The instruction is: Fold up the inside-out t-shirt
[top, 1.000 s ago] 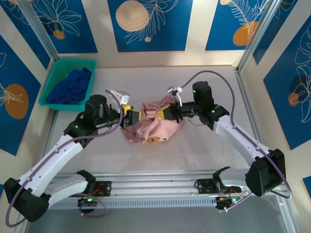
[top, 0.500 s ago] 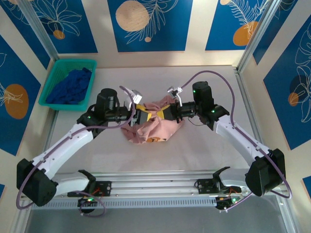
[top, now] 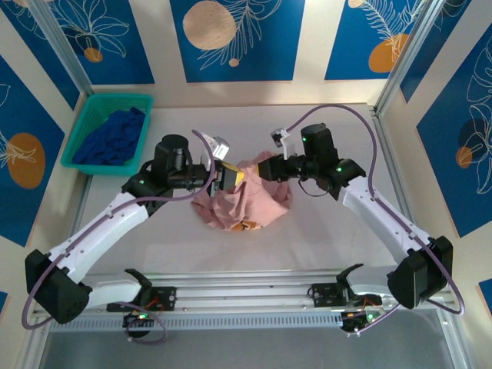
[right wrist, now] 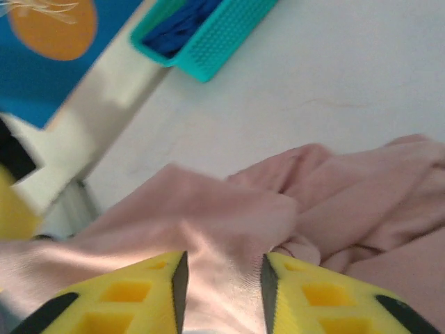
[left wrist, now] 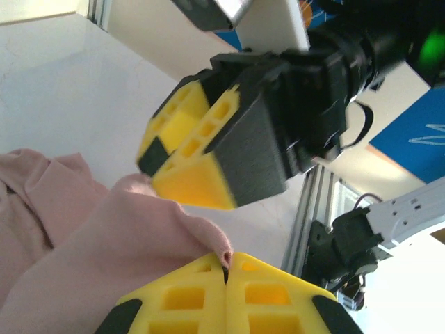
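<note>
Top external: t-shirt (top: 257, 204), teal basket (top: 115, 100) (blue garment (top: 114, 137) inside)

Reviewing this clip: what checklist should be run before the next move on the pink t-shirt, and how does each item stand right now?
1. Left fingers shut on a t-shirt edge: ok.
2. Right fingers open: ok.
3. Right fingers free of fabric: cannot tell.
4. T-shirt spread flat on the table: not ok, bunched.
5. Blue garment inside the teal basket, apart from the t-shirt: ok.
</note>
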You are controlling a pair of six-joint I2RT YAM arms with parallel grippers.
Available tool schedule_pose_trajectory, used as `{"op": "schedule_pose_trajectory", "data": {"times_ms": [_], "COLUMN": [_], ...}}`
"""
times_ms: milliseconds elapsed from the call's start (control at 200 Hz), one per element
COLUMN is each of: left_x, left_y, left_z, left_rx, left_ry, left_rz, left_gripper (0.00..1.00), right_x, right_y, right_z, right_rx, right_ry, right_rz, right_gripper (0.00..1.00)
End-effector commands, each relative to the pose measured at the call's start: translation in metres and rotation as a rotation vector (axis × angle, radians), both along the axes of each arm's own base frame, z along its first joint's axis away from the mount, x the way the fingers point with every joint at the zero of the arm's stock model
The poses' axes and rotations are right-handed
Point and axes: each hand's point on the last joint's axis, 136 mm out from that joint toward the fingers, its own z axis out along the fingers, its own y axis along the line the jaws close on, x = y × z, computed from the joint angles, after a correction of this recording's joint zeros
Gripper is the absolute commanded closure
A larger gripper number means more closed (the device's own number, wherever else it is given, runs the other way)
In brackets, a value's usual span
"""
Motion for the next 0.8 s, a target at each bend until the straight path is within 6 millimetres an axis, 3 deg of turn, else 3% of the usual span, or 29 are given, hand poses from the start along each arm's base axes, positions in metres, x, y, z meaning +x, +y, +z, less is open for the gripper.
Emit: {"op": "schedule_pose_trajectory", "data": {"times_ms": [0, 125, 300, 455, 560, 665, 750, 795], "left_x": [0.000, 0.008, 0.003, -0.001, -0.003, 0.000, 0.002, 0.003], "left_y": [0.004, 0.013, 0.009, 0.006, 0.003, 0.004, 0.005, 0.006], "left_z": [0.024, 0.028, 0.033, 0.035, 0.036, 0.033, 0.033, 0.033], "left_rx": [-0.012, 0.018, 0.024, 0.009, 0.000, 0.008, 0.009, 0.010], "left_ry": [0.039, 0.081, 0.075, 0.075, 0.079, 0.077, 0.073, 0.067], "left_rz": [0.087, 0.180, 0.146, 0.120, 0.104, 0.119, 0.131, 0.141], "left_gripper": [1.00, 1.00, 1.00, 1.00, 1.00, 1.00, 1.00, 1.00], "right_x": [0.003, -0.022, -0.054, -0.055, -0.051, -0.054, -0.053, -0.050], "right_y": [-0.021, -0.005, 0.016, 0.033, 0.043, 0.052, 0.051, 0.048], "right_z": [0.001, 0.020, 0.042, 0.048, 0.049, 0.051, 0.046, 0.042], "right_rx": [-0.150, -0.071, 0.046, 0.109, 0.130, 0.155, 0.151, 0.144], "right_ry": [-0.131, -0.292, -0.416, -0.424, -0.416, -0.409, -0.390, -0.374], "right_rz": [-0.094, 0.052, 0.250, 0.324, 0.348, 0.375, 0.367, 0.348], "right_gripper": [0.60, 0.56, 0.52, 0.49, 0.52, 0.64, 0.92, 1.00]}}
